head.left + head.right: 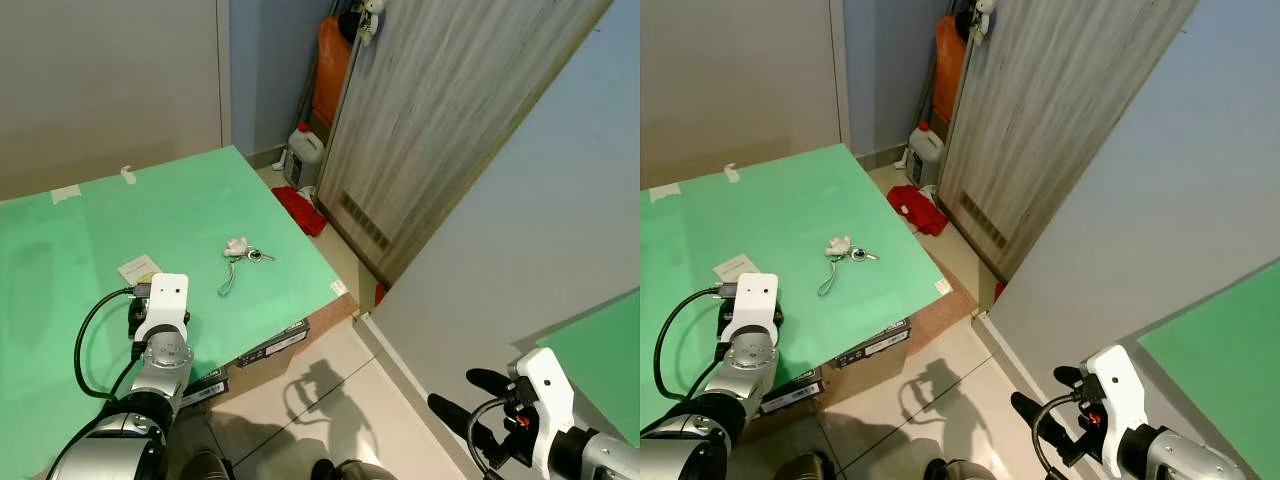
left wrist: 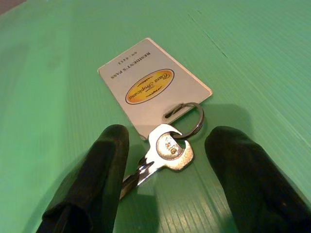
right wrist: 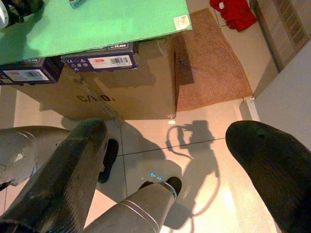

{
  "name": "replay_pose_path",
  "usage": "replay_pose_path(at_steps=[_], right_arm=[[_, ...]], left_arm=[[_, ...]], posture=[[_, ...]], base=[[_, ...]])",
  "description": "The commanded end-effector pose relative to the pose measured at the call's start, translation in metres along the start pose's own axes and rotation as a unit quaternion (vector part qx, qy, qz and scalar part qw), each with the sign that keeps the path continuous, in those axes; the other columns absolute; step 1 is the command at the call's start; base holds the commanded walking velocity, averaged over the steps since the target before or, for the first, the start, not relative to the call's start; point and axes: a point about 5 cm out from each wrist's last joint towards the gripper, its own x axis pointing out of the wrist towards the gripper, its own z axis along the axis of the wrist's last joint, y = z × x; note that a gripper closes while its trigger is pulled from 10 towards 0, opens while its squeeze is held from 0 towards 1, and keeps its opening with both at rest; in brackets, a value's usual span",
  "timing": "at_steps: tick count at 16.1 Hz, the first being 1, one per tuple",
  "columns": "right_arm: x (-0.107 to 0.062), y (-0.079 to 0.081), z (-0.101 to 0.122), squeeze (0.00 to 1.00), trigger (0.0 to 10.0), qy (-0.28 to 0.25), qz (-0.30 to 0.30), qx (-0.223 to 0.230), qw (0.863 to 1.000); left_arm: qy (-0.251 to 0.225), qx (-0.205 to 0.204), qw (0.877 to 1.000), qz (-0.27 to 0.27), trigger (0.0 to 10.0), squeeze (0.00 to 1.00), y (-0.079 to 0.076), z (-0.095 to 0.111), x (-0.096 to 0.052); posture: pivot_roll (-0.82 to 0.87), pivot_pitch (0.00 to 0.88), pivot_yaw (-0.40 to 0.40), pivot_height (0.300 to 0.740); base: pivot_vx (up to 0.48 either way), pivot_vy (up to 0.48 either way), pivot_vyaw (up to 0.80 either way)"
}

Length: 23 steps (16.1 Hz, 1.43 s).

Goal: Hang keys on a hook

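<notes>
A silver key (image 2: 165,150) on a ring lies on the green table top (image 2: 243,58), joined to a grey pass card (image 2: 150,85) with a yellow oval label. My left gripper (image 2: 165,165) is open, low over the table, with one finger on each side of the key. The same card (image 1: 139,268) lies just beyond my left wrist. Farther along the table lies a second key bunch (image 1: 240,251) with a white fob and a strap. My right gripper (image 1: 468,404) hangs open over the tiled floor, holding nothing. A small white thing (image 1: 368,14) hangs at the top of the wooden door.
The table's right edge (image 1: 320,270) drops to a tiled floor with a brown mat (image 3: 209,63) and a cardboard box (image 3: 121,87). By the wooden door (image 1: 430,130) are a red cloth (image 1: 300,210), a white jug (image 1: 305,150) and an orange bag (image 1: 332,70). A grey wall (image 1: 520,260) stands on the right.
</notes>
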Motion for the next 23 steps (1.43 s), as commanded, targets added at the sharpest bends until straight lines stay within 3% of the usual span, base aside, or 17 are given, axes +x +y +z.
replay_pose_path(at_steps=[1,8,11,13,14,20,21,22,23], right_arm=[[-0.007,-0.003,0.003,0.0,10.0,-0.002,-0.013,-0.004,1.0],[-0.011,-0.002,0.001,0.0,10.0,0.005,-0.018,-0.003,1.0],[-0.011,-0.001,0.001,0.0,10.0,0.005,-0.018,-0.002,1.0],[-0.011,-0.001,0.0,0.0,10.0,0.006,-0.019,-0.001,1.0],[-0.012,-0.001,0.0,0.0,10.0,0.006,-0.019,-0.001,1.0],[-0.013,0.0,0.0,0.0,10.0,0.01,-0.018,0.0,1.0],[-0.014,0.0,0.0,0.0,10.0,0.011,-0.019,0.0,1.0],[-0.014,-0.001,0.0,0.0,10.0,0.012,-0.019,-0.001,1.0],[-0.015,-0.001,0.001,0.0,10.0,0.013,-0.019,-0.002,1.0]], left_arm=[[0.012,0.019,1.0,0.001,10.0,0.0,-0.003,-0.009,-0.004],[0.011,0.035,0.999,0.001,10.0,0.0,0.001,-0.009,-0.002],[0.008,0.074,0.997,0.009,10.0,0.0,0.007,-0.01,0.001],[0.015,0.079,0.997,0.008,10.0,0.0,0.008,-0.012,0.001],[0.022,0.077,0.997,0.007,0.0,0.0,0.009,-0.013,0.001],[0.09,0.015,0.995,-0.034,0.0,0.0,0.005,-0.028,-0.003],[0.105,-0.011,0.994,-0.04,0.0,0.0,0.003,-0.031,-0.004],[0.119,-0.065,0.989,-0.052,0.0,0.0,0.001,-0.033,-0.005],[0.118,-0.073,0.989,-0.057,0.0,0.0,0.001,-0.032,-0.004]], posture=[[-0.24,0.157,-0.177,0.74],[-0.24,0.164,-0.182,0.74],[-0.24,0.166,-0.183,0.74],[-0.24,0.167,-0.183,0.74],[-0.25,0.168,-0.182,0.74],[-0.25,0.174,-0.189,0.74],[-0.26,0.174,-0.19,0.74],[-0.26,0.175,-0.193,0.74],[-0.26,0.174,-0.193,0.74]], base=[[0.0,0.0,0.0],[0.0,0.0,0.0],[0.0,0.0,0.0],[0.0,0.0,0.0],[0.0,0.0,0.0],[0.0,0.0,0.0],[0.0,0.0,0.0],[0.0,0.0,0.0],[0.0,0.0,0.0]])
